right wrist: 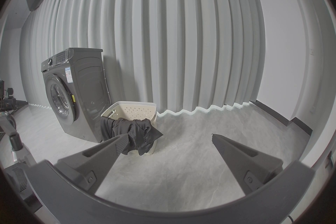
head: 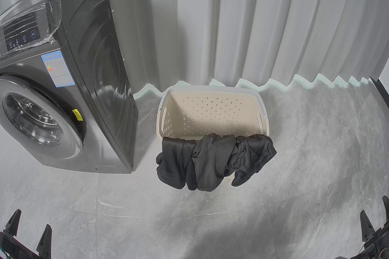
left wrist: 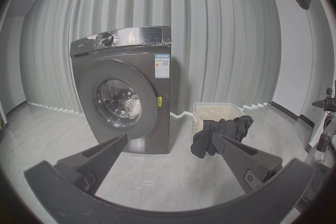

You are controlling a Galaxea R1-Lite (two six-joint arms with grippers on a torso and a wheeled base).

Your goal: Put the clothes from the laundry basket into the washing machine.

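Observation:
A cream laundry basket stands on the floor against the curtain. Dark grey clothes hang over its near rim, seen too as clothes and clothes. To its left stands a grey washing machine with its round door closed; the machine faces the left wrist camera. My left gripper is low at the near left, open and holding nothing, well short of the machine. My right gripper is at the near right corner, open and holding nothing, far from the basket.
A white pleated curtain runs along the back behind the basket and machine. Grey marble-look floor lies bare between my grippers and the basket. A dark baseboard runs along the far right wall.

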